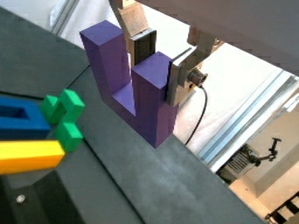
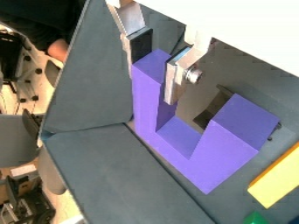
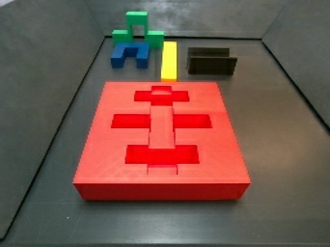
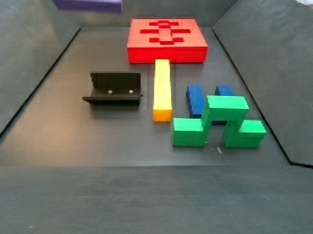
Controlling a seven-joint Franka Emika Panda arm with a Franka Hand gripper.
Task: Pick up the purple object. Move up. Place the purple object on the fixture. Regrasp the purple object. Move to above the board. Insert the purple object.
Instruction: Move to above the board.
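Purple object pinched on one prong by the gripper, above the desk.

In both wrist views, the gripper (image 1: 162, 63) was seen with its flat silver jaws pinching one square prong of the smooth purple object (image 1: 128, 79), a plastic U-shaped block (image 2: 193, 131). In a side view, the thick red board (image 3: 161, 135) with cross-shaped recesses, the black fixture (image 3: 211, 62) and a yellow bar (image 3: 169, 59) lay on the dark desk (image 3: 277, 145). In a side view, a purple edge (image 4: 88, 5) was glimpsed at the top, well above the fixture (image 4: 113, 89).

One tool (image 1: 163, 74), one purple object (image 1: 111, 66), one board (image 3: 96, 135), one fixture (image 3: 211, 64), three blocks (image 4: 162, 87)
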